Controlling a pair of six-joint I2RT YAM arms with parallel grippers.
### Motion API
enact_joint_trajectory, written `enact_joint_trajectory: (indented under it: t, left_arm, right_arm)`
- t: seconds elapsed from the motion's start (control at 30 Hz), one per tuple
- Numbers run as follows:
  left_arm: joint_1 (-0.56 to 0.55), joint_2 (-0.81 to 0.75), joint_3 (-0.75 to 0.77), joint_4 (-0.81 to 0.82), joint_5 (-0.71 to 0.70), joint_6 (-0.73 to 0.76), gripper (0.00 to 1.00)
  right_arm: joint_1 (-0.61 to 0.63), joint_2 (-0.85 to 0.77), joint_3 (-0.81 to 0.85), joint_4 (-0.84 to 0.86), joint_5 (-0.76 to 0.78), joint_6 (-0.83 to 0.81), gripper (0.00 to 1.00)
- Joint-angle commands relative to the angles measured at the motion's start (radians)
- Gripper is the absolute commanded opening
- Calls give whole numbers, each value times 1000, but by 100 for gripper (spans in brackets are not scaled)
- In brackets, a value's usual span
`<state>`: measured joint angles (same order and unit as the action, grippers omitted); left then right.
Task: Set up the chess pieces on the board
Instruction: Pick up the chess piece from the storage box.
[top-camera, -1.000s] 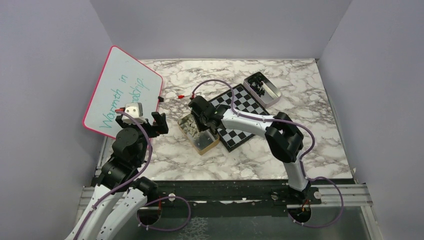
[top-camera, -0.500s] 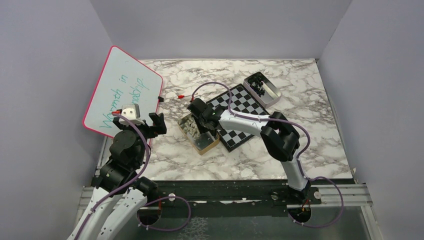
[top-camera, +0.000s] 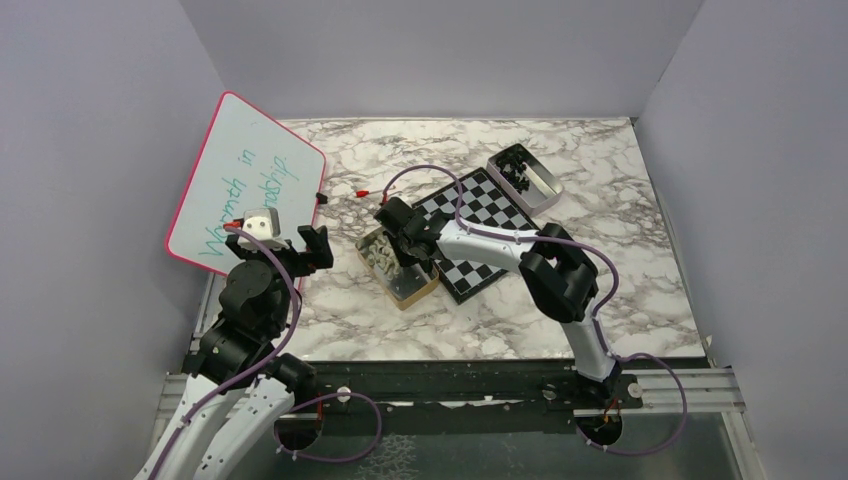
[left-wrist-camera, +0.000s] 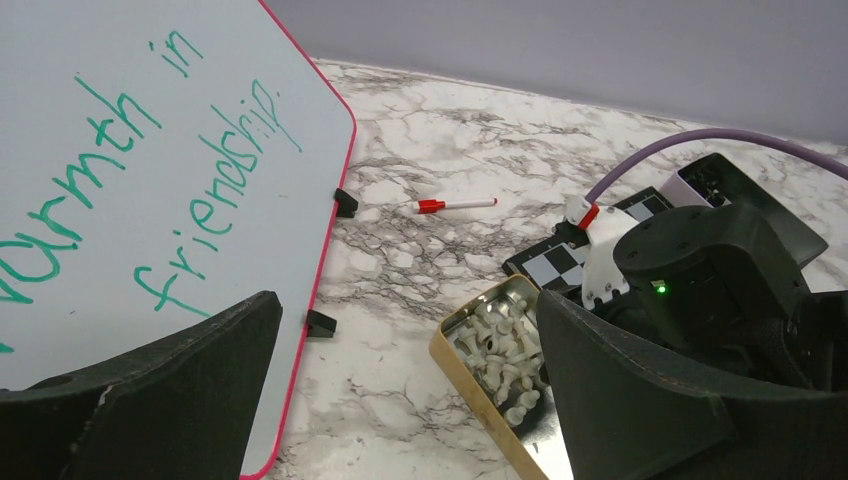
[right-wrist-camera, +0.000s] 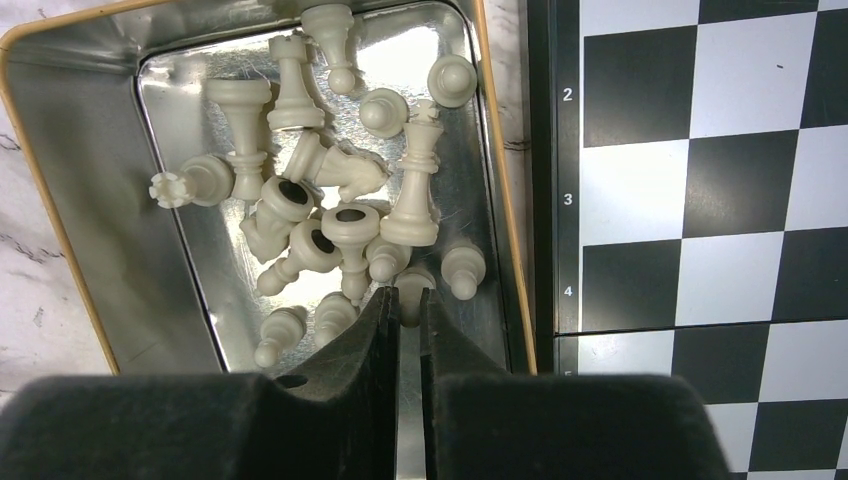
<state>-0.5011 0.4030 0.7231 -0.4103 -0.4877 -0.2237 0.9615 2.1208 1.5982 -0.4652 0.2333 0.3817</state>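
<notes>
Inside the tin (right-wrist-camera: 185, 290), among heaped chess pieces (right-wrist-camera: 330, 215), one pale piece (right-wrist-camera: 413, 282) is pinched by the nearly closed right gripper (right-wrist-camera: 408, 300); the board (right-wrist-camera: 700, 180) is seen just to its right.

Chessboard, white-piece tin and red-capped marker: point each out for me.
chessboard (right-wrist-camera: 735, 185), right wrist view, a black square
white-piece tin (right-wrist-camera: 120, 250), right wrist view, left inner wall
red-capped marker (left-wrist-camera: 458, 205), left wrist view, white barrel

Pale chess pieces (right-wrist-camera: 340, 215) lie heaped, mostly toppled, inside a tin (right-wrist-camera: 100, 200) just beside the flat chequered board (right-wrist-camera: 700, 180); black chess pieces (top-camera: 515, 172) sit in a far tin (top-camera: 547, 188).
</notes>
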Motion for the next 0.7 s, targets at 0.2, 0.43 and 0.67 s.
enact_joint_trajectory:
  t: [0.2, 0.43, 0.67]
  left_arm:
    - [1, 2, -18, 1, 11, -14, 99]
    - [1, 30, -22, 8, 66, -19, 99]
    - [1, 96, -20, 15, 216, -18, 99]
  right_arm:
    - [10, -119, 5, -13, -37, -9, 11]
    - [4, -234, -7, -61, 42, -34, 10]
    - [-76, -331, -46, -138, 111, -51, 10]
